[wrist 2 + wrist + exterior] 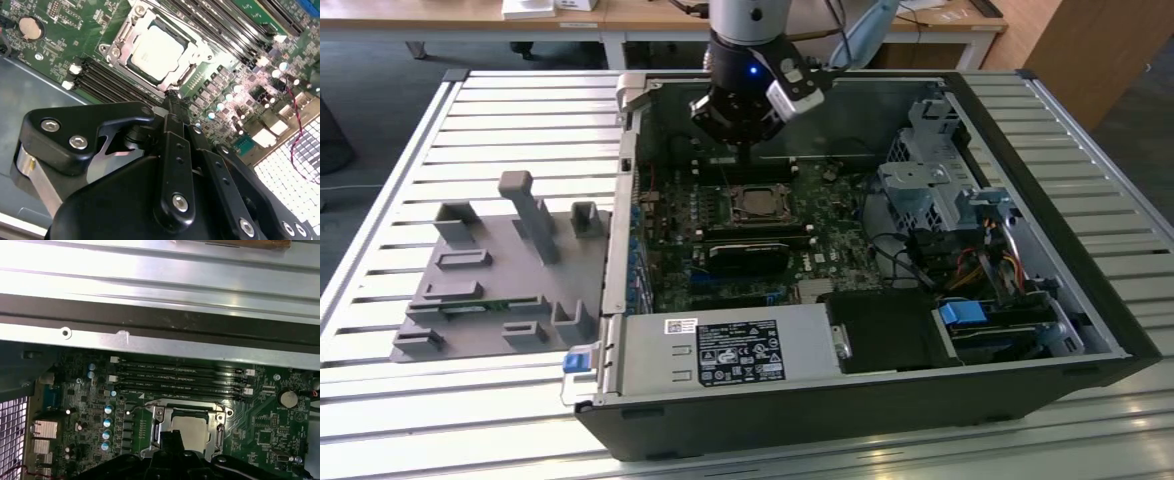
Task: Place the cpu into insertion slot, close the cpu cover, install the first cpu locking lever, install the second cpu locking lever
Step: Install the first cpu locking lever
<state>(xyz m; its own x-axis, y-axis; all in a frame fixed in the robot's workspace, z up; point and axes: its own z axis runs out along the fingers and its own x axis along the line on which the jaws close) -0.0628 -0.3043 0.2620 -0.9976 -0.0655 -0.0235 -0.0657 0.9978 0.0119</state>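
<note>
The cpu lies flat in the insertion slot, its silver-grey top showing through the window of the cpu cover. The cover frame lies down around the chip. My gripper hangs just above the socket's edge, its black fingertips pressed together with nothing visible between them. In the exterior view the gripper stands inside the open computer case, a little behind the cpu. I cannot tell whether the thin locking levers beside the socket are latched.
Memory slots run beside the socket. A black card, the power supply and a drive cage crowd the case. A grey parts fixture sits on the slatted table at the exterior view's left.
</note>
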